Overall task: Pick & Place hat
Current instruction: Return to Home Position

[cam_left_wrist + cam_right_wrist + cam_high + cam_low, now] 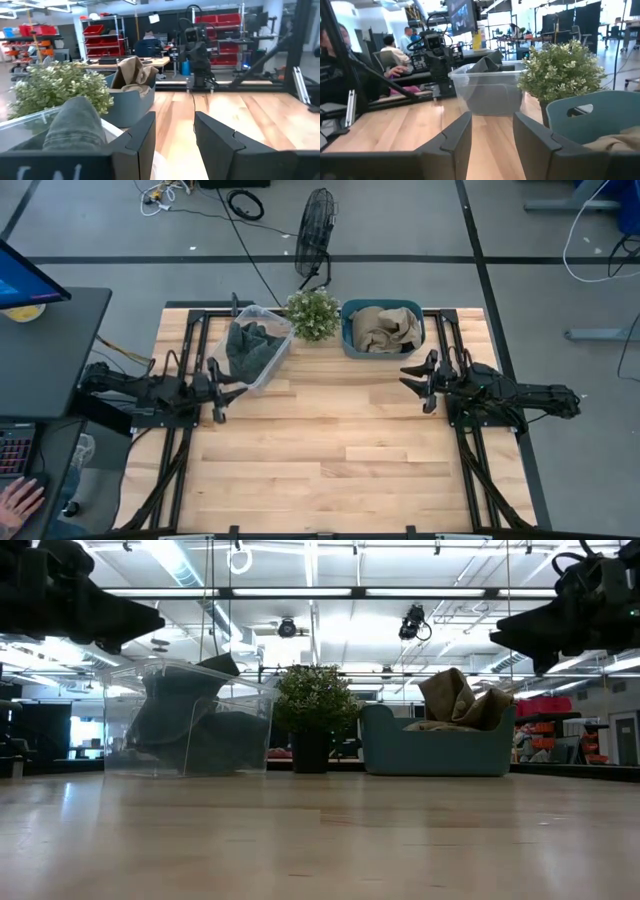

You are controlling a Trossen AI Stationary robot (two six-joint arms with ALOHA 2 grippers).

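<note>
While brown caps (pixel 385 330) fill the blue bin (pixel 348 340), dark cloth (pixel 250 346) fills the tub (pixel 262 311).

Caps (pixel 385 330) in bin (pixel 380 354) right of plant (pixel 313 314)

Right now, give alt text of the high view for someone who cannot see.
Brown caps lie in a blue bin on the table, beside a plant and a clear bin of dark cloth. The left gripper and right gripper hover open at its sides.
</note>
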